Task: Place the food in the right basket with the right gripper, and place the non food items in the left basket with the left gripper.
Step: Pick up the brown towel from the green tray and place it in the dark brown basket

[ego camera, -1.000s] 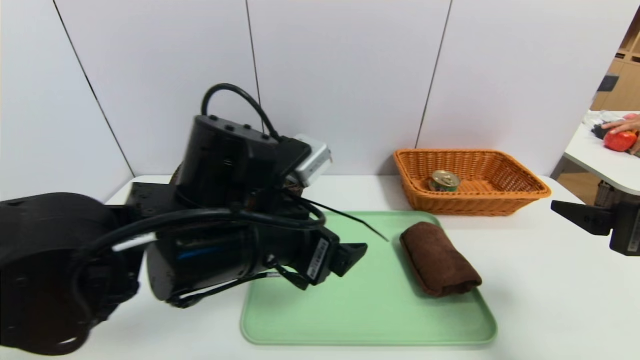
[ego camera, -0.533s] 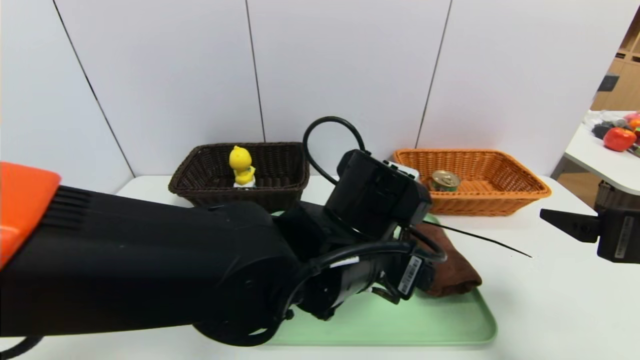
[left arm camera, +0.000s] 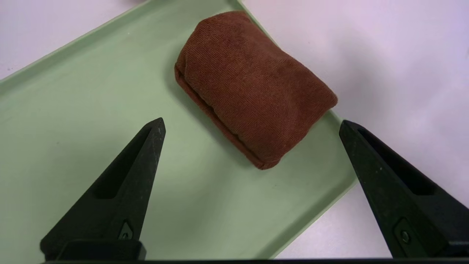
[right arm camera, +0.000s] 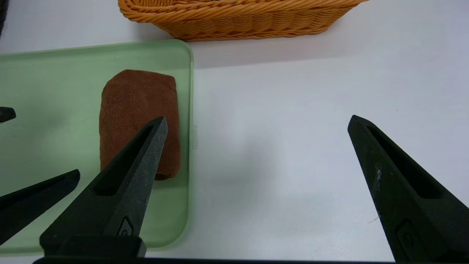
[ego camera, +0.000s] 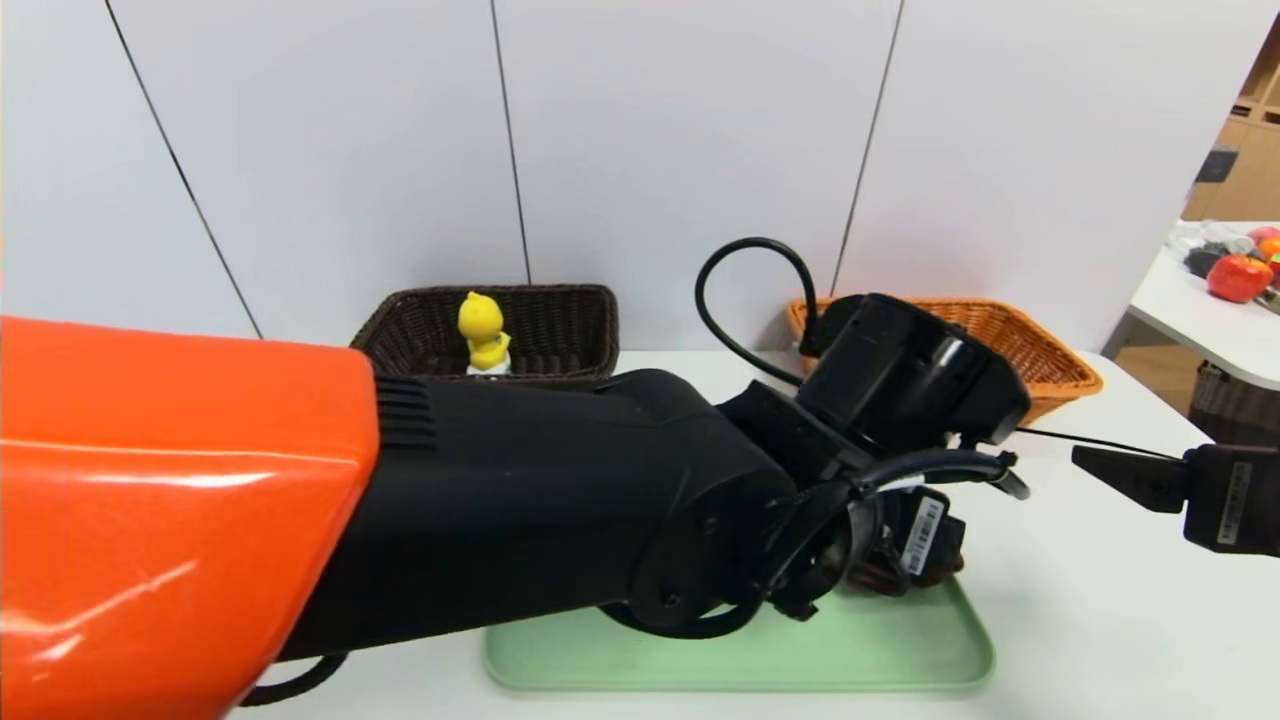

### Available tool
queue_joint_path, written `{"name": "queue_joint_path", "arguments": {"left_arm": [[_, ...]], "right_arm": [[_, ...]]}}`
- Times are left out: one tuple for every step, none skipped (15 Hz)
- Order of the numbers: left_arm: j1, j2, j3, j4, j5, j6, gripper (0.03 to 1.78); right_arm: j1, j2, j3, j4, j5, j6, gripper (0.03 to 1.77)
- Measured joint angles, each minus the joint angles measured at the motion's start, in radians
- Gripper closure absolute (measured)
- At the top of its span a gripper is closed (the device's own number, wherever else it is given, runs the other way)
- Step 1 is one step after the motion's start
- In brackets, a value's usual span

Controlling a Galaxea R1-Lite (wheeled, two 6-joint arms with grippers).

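Hovering over the green tray (left arm camera: 66, 110), left gripper (left arm camera: 251, 124) with both fingers (left arm camera: 124, 176) spread wide and nothing between them. Just ahead of the fingertips, the rolled brown towel (left arm camera: 253, 84), lying on the tray near its edge and angled across the gap; not touched. Beyond the towel, bare white table (left arm camera: 384, 47). In the head view, left arm stretched across the tray toward the right, hiding most of the towel, only a dark brown end (ego camera: 948, 560) showing past the wrist.

Held above the table off the tray's right side, right gripper (right arm camera: 256, 123), fingers likewise spread wide, empty. Ahead of it and toward its left finger, the same towel (right arm camera: 137, 106) along the tray's edge (right arm camera: 190, 110); farther ahead, the orange-tan basket (right arm camera: 238, 18). At the far left of that view, a finger of the left gripper (right arm camera: 33, 203) over the tray.

Behind the left arm in the head view, the dark brown basket (ego camera: 560, 320) with the yellow duck toy (ego camera: 483, 330) standing upright inside. Orange-tan basket (ego camera: 1050, 360) partly hidden by the left wrist; its contents could not be seen, so the tin can could not be placed.
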Motion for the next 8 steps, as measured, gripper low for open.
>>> {"name": "queue_joint_path", "arguments": {"left_arm": [[-0.002, 0.023, -0.061, 0.044, 0.004, -0.017, 0.12], [-0.004, 0.046, -0.119, 0.085, 0.006, -0.029, 0.12], [-0.006, 0.071, -0.168, 0.125, 0.007, -0.038, 0.12], [-0.007, 0.089, -0.191, 0.143, 0.008, -0.041, 0.12], [-0.008, 0.104, -0.204, 0.142, 0.007, -0.041, 0.12], [-0.008, 0.117, -0.212, 0.135, 0.007, -0.041, 0.12], [-0.009, 0.128, -0.215, 0.128, 0.007, -0.041, 0.12], [-0.009, 0.137, -0.217, 0.120, 0.007, -0.042, 0.12]], "right_arm": [[0.000, 0.000, 0.000, 0.000, 0.000, 0.000, 0.10], [0.001, 0.001, 0.001, -0.001, 0.001, 0.000, 0.10], [0.001, 0.002, 0.001, -0.001, 0.001, 0.000, 0.10], [0.001, 0.003, 0.001, -0.001, 0.001, 0.000, 0.10], [0.001, 0.004, 0.001, -0.001, 0.001, 0.001, 0.10], [0.001, 0.006, 0.001, -0.001, 0.001, 0.001, 0.10], [0.004, 0.009, 0.001, -0.001, 0.001, 0.002, 0.10], [0.007, 0.011, 0.000, -0.001, 0.002, 0.010, 0.10]]}}
